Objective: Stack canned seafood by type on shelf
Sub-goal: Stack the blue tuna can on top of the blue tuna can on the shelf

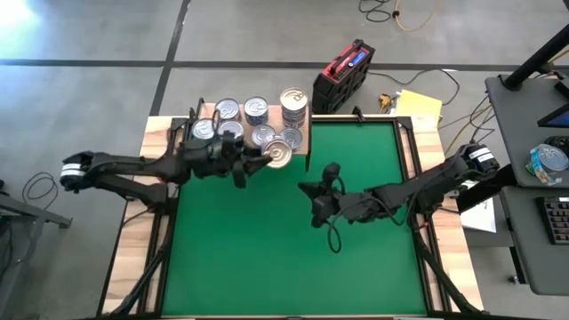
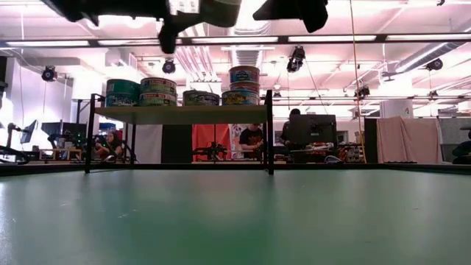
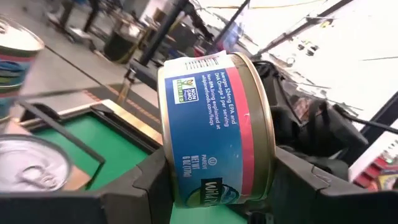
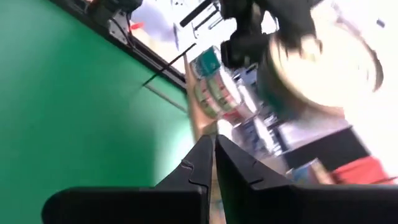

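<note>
Left claw (image 3: 217, 186) around blue-labelled tin (image 3: 214, 124)

Blue-and-red-labelled round gold-rimmed tin (image 3: 214, 127) carried a green "NON GMO Project" badge, "NET WT. 6 OZ (170g)", "wildplanetfoods.com/faqs", partial brand "Wild", and a barcode. Other tins' labels were illegible.

Shelf: you have the small light-wood board on thin black legs (image 1: 200, 117) at the far-left corner of the green mat (image 1: 284, 240).
Tins on shelf: your round flat pull-tab tins (image 1: 228, 109) sit in rows on it; the three-high stack (image 1: 293, 107) stands at its right end.
Left gripper (image 1: 263, 160): it holds a blue-and-red-labelled tin (image 3: 214, 127) above the shelf's near-right corner.
Right gripper (image 1: 307, 189): over mid-mat, right of the shelf.
</note>
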Action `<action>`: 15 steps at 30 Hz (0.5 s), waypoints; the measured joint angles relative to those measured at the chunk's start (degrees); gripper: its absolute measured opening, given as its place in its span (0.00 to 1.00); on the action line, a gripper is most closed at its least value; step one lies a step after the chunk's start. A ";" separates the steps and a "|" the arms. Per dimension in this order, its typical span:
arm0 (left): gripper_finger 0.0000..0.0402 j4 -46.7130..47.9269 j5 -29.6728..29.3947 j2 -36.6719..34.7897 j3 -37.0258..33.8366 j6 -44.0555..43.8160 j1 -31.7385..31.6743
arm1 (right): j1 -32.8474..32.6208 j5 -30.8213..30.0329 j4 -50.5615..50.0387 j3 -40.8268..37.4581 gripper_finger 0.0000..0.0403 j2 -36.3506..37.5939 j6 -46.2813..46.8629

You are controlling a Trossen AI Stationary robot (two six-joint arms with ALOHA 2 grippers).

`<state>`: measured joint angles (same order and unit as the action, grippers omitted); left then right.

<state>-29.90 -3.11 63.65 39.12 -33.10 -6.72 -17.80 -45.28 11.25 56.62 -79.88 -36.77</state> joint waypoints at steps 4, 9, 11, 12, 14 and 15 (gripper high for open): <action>0.45 0.02 5.67 5.49 4.23 -0.33 -3.84 | 0.19 -3.38 0.12 1.25 0.03 -0.26 -11.52; 0.45 -5.49 10.93 11.23 6.34 -0.66 -6.40 | 0.19 -13.03 0.02 1.60 0.03 -0.44 -21.66; 0.45 -10.43 11.62 12.60 5.33 -2.23 -7.04 | -0.09 -14.69 0.05 1.60 0.03 -0.34 -23.45; 0.45 -13.23 11.83 13.12 4.58 -3.48 -7.37 | -0.31 -15.28 -0.02 1.60 0.03 -0.18 -24.39; 0.45 -20.10 12.08 14.37 2.74 -7.28 -7.82 | -0.71 -16.16 0.37 1.60 0.03 -0.03 -25.45; 0.45 -24.51 12.25 15.19 1.63 -8.46 -7.84 | -0.75 -16.44 1.37 1.60 0.03 0.11 -24.75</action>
<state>-54.41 9.14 78.84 40.75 -41.56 -14.56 -18.55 -61.71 12.62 58.22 -79.77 -61.52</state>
